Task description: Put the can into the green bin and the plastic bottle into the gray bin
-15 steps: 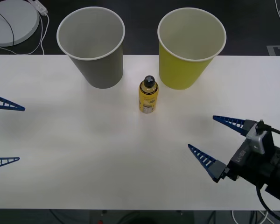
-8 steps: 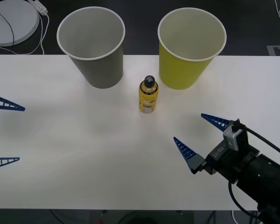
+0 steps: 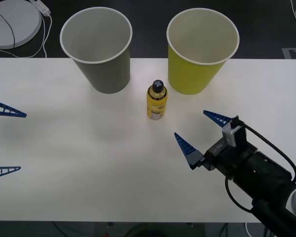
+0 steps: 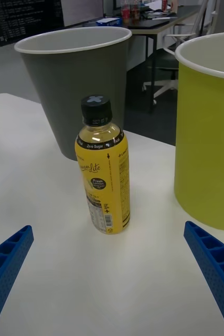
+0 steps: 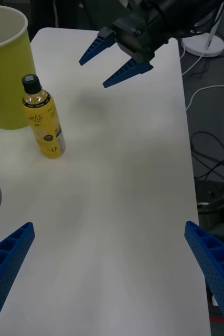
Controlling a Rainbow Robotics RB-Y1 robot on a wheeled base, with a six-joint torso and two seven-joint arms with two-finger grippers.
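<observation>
The right tool, blue ribbed fingers spread wide, has come nearer across the white worktop toward the small plastic bottle with yellow label and black cap. The bottle stands upright between the large gray paper-cup bin and the large yellow-green bin, so I judge a grasp comes next. The right wrist view shows the bottle centred between the fingers; the front view shows it still apart. The left tool waits spread at the worktop's left edge.
</observation>
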